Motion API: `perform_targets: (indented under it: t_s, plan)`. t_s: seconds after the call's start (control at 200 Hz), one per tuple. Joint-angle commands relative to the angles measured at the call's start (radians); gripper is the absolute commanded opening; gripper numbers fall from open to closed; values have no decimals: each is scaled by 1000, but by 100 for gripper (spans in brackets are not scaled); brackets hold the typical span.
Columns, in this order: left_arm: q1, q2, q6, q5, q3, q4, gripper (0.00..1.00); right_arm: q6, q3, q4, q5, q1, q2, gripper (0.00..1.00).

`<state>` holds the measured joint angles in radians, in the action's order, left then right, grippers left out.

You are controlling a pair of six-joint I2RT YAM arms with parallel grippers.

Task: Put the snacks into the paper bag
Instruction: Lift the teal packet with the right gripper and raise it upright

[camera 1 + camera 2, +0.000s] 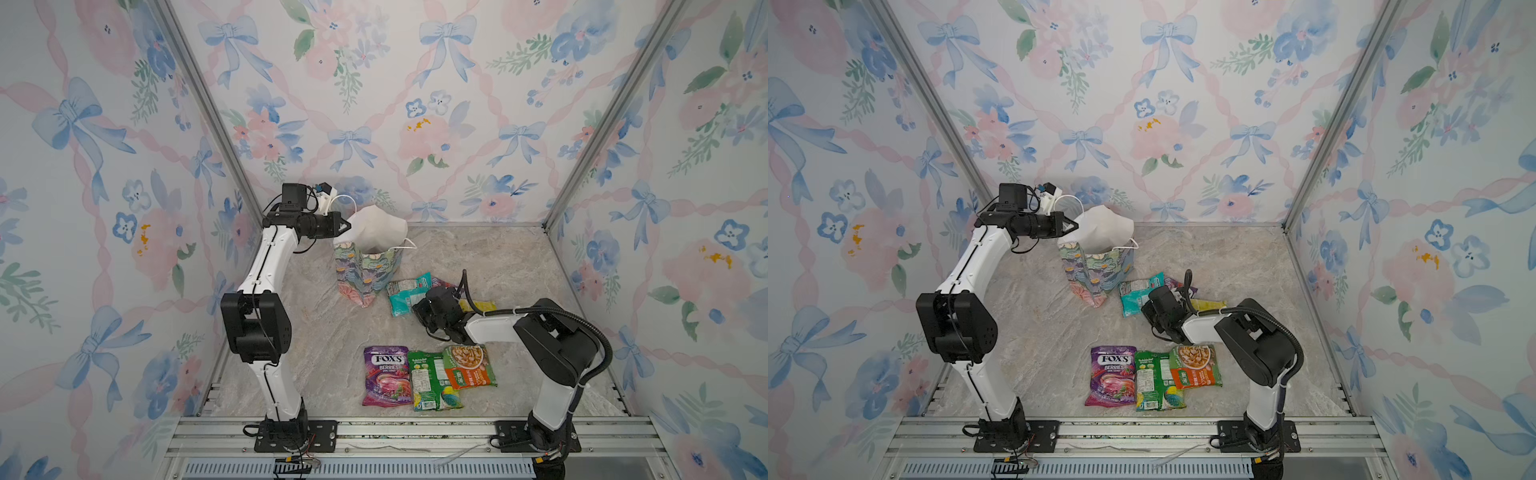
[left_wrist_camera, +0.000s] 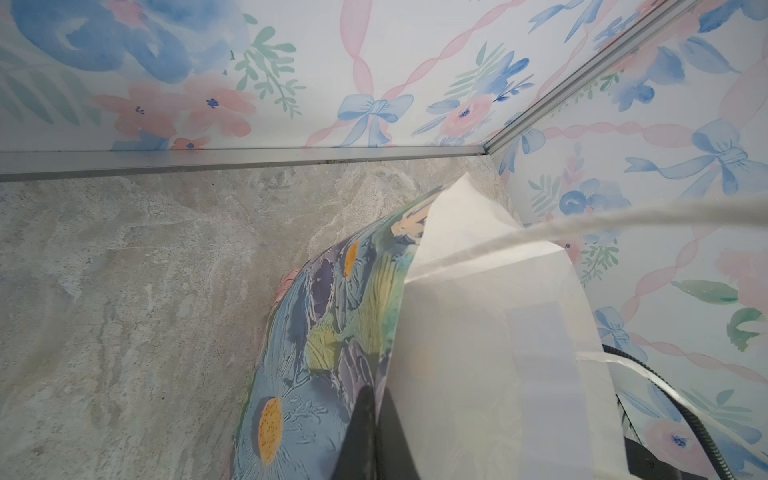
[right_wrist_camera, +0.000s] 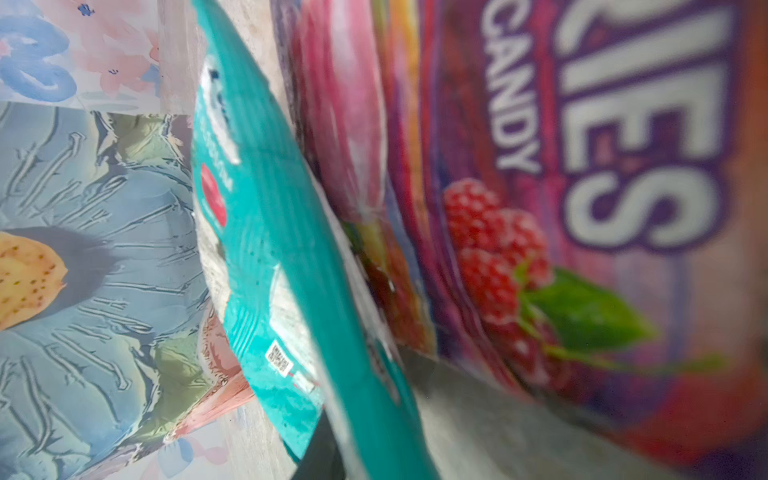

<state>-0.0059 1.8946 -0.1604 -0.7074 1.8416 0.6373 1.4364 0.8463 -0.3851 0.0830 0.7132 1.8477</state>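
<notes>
**A:** Where do we have the left end effector (image 1: 345,226)?

**B:** We have it pinched narrow on the rim of the paper bag (image 1: 368,268). In the left wrist view one dark finger (image 2: 365,419) presses against the painted outside wall. The bag stands on the bench (image 1: 307,332) right at that end effector, its mouth open and the white inside showing.

**A:** And the right end effector (image 1: 417,312)?

**B:** We see it closed on the near edge of the teal candy packet (image 1: 405,293), which sits just ahead of it, between it and the bag. The right wrist view shows that packet tilted up off the bench, with a second purple berries packet (image 3: 602,208) just beyond it.

**A:** What else do we find around that end effector?

**B:** A yellow pouch (image 1: 482,306) lies just beside its wrist. Behind it, toward the arm bases, we find the purple FOX'S Berries packet (image 1: 386,378), the green pouch (image 1: 430,384) and the orange-green pouch (image 1: 469,368) side by side, edges touching.
</notes>
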Motion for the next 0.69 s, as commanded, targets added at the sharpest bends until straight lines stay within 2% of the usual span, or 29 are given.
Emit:
perform_targets:
  t_s: [0.0,0.085,0.69]
  plan:
    - [9,-38,11,-17,-13,17,0,-51,20,68,33,-13,-25,5]
    - [9,-37,12,-17,-13,18,0,-89,31,80,32,-14,-37,0]
    - [9,-43,12,-15,-12,18,0,-521,269,490,70,5,-236,0]
